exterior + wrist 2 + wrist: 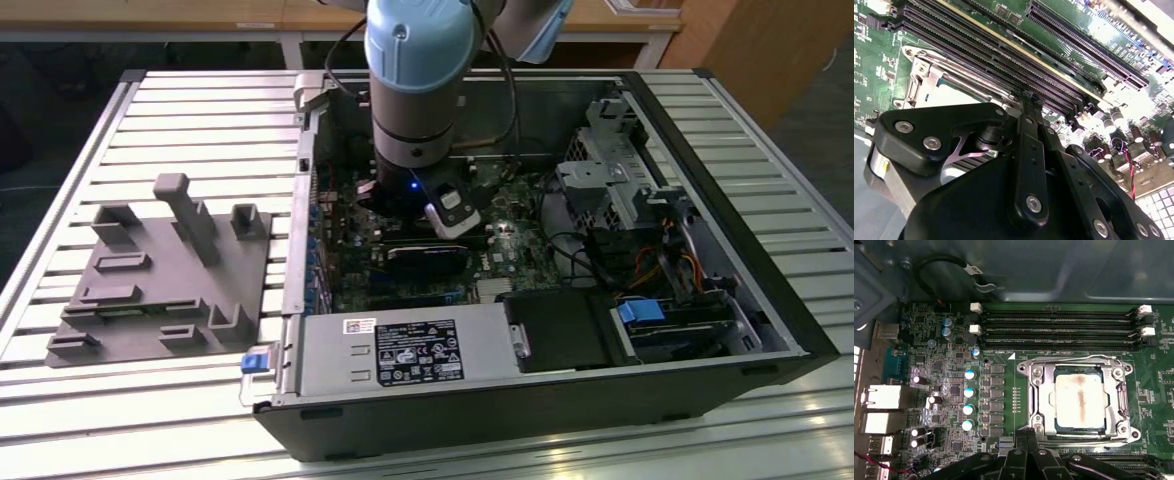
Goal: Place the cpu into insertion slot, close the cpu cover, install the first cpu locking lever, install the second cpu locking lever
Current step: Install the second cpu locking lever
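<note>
Arm upright, gripper (1026,437) poised beside cpu cover (1079,400).

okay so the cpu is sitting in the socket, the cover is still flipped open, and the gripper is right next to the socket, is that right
Not quite: the cover is closed, lying flat around the cpu in the socket, as the first wrist view shows. The gripper is right next to the socket.

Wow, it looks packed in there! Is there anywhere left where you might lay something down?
Free: the slatted table behind the grey fixture, and its front strip beside the computer case. Crowded: inside the case, where the arm stands over the green circuit board, between memory slots and drive bays.
</note>
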Tool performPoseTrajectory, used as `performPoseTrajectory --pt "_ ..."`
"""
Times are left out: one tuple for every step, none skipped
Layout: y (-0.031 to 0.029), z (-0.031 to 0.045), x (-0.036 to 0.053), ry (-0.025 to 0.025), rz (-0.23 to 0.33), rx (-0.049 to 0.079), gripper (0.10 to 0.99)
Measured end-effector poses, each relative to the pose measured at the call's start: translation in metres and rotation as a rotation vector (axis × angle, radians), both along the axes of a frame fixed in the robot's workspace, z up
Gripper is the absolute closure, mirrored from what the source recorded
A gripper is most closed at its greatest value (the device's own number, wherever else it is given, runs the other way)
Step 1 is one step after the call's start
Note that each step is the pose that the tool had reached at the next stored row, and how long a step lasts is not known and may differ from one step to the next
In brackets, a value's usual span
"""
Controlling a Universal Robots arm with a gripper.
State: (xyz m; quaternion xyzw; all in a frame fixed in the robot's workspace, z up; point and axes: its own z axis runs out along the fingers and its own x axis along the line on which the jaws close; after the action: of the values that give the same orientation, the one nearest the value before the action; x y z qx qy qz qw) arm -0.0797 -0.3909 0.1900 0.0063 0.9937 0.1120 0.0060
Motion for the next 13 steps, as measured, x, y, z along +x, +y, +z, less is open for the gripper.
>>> performPoseTrajectory --pt "0.0 0.0 0.0 -0.0002 0.0 0.0 0.98" --pt "0.0 -0.0001 0.0 -0.0003 0.0 0.0 0.98" --pt "0.0 -0.0001 0.0 -0.0004 0.0 0.0 0.98" --pt "0.0 0.0002 0.0 -0.0005 0.0 0.0 0.98" --pt "0.0 0.0006 0.0 -0.0006 0.0 0.0 0.98" --pt "0.0001 0.0014 0.0 -0.0007 0.0 0.001 0.98" --pt "0.0001 0.0022 -0.0001 -0.0008 0.0 0.001 0.98" --pt "0.0 0.0034 -0.0002 -0.0004 0.0 0.0 0.98" --pt "0.0 0.0045 -0.0002 -0.0003 0.0 0.0 0.98" --pt "0.0 0.0056 -0.0003 -0.0003 0.0 0.0 0.98" --pt "0.0 0.0065 -0.0004 -0.0003 0.0 0.0 0.98" --pt "0.0 0.0075 -0.0004 -0.0003 0.0 0.0 0.98" --pt "0.0 0.0084 -0.0005 -0.0003 0.0 0.0 0.98"
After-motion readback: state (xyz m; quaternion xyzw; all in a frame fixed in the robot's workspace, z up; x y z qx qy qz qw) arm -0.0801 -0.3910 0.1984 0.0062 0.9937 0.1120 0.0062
